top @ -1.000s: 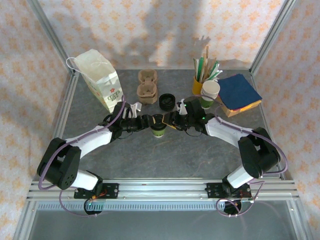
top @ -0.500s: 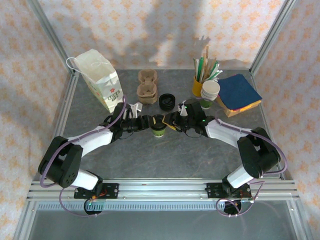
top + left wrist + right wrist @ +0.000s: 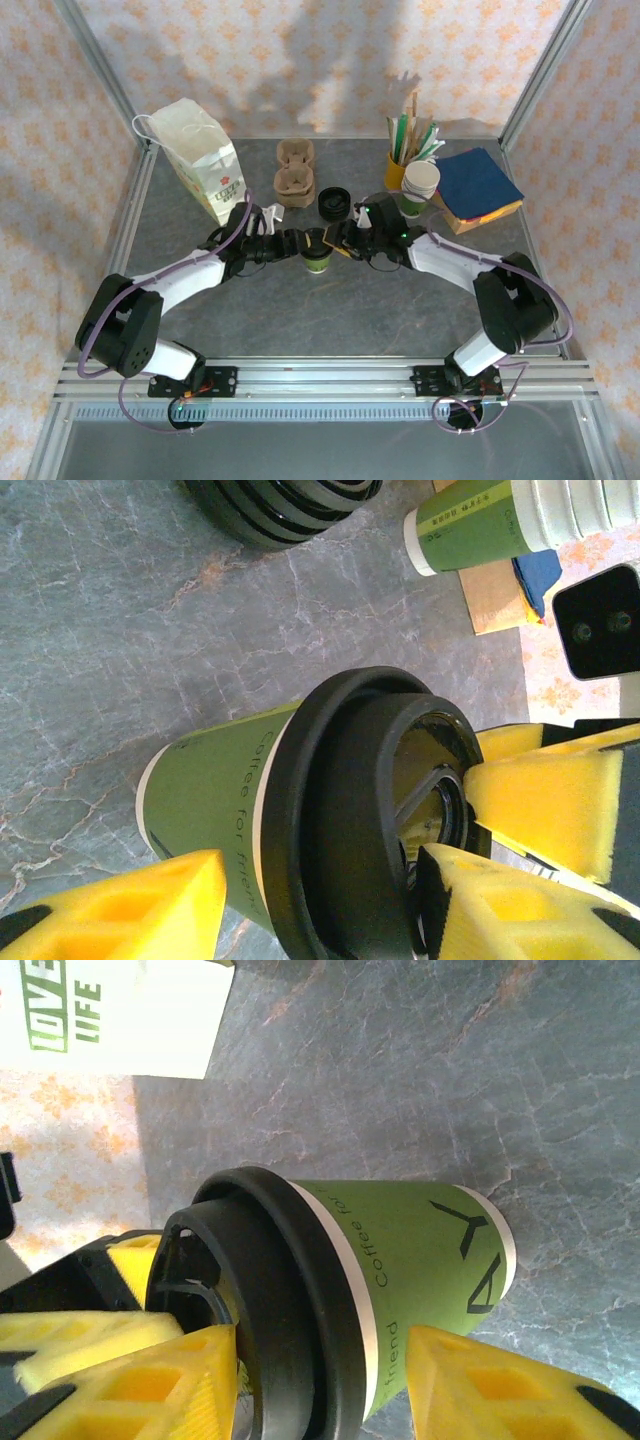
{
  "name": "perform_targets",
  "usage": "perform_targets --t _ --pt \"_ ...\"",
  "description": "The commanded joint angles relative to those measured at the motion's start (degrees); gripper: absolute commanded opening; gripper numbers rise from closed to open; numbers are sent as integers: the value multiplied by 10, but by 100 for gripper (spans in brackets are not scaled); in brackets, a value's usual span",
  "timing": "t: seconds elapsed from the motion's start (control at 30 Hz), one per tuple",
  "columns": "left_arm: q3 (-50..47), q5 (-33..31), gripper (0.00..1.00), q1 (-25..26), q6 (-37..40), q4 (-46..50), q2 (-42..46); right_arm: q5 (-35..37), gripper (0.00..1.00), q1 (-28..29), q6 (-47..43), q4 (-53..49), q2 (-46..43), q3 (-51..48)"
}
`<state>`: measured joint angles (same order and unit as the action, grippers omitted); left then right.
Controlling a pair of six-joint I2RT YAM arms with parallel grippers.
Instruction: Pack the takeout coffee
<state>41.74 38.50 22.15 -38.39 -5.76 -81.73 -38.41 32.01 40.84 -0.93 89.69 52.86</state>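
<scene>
The takeout coffee (image 3: 317, 262), a green and white paper cup with a black lid, stands upright mid-table. My left gripper (image 3: 301, 243) reaches it from the left and my right gripper (image 3: 335, 243) from the right. Both are open and turned so their jaws stand one above the other. In the left wrist view the cup (image 3: 220, 800) sits between the left gripper's (image 3: 320, 880) yellow fingers, one lying on the lid top, the other beside the green wall. The right wrist view shows the same for the right gripper (image 3: 322, 1345) round the cup (image 3: 420, 1250).
A white paper bag (image 3: 200, 160) stands at the back left. Cardboard cup carriers (image 3: 294, 175) and a stack of black lids (image 3: 334, 204) lie just behind the cup. At the back right are a yellow cup of sticks (image 3: 398, 168), stacked lidless cups (image 3: 420, 185) and blue napkins (image 3: 478, 185).
Both grippers stay at the cup. The right wrist has edged slightly toward the back left. The cup has not moved.
</scene>
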Motion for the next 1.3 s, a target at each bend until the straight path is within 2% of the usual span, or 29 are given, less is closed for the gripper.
perform_targets --t 0.0,0.33,0.8,1.27 --pt "30 -19 56 4 24 47 7 34 47 2 -33 -63 15 34" --pt "57 -19 60 4 21 55 11 42 48 2 -41 -83 17 54" --pt "98 -43 62 4 38 62 -68 48 48 2 -43 -83 14 45" --pt "39 -50 58 4 32 50 -61 71 47 2 -45 -80 0 -3"
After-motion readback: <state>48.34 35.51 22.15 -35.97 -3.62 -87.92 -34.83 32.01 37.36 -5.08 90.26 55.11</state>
